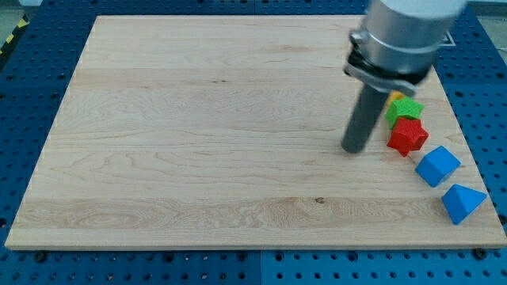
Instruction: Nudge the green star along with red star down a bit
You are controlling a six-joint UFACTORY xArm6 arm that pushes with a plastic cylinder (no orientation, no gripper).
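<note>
Wooden board (198, 142): upright rod, my tip (353, 150) left of red star (407, 135).

My tip (353, 149) is resting at the frame's right-centre, the rod leaning slightly up-right toward its grey mount (404, 36).

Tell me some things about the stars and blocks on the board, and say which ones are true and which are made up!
1. The green star sits right above the red star, touching it. True.
2. My tip is on the view's right of the red star. False: it is on the view's left of it, a little apart.
3. Two blue blocks lie near the board's lower right corner. True: one and another below it.
4. The red star is in the middle of the wooden board. False: it is near the right edge.
</note>
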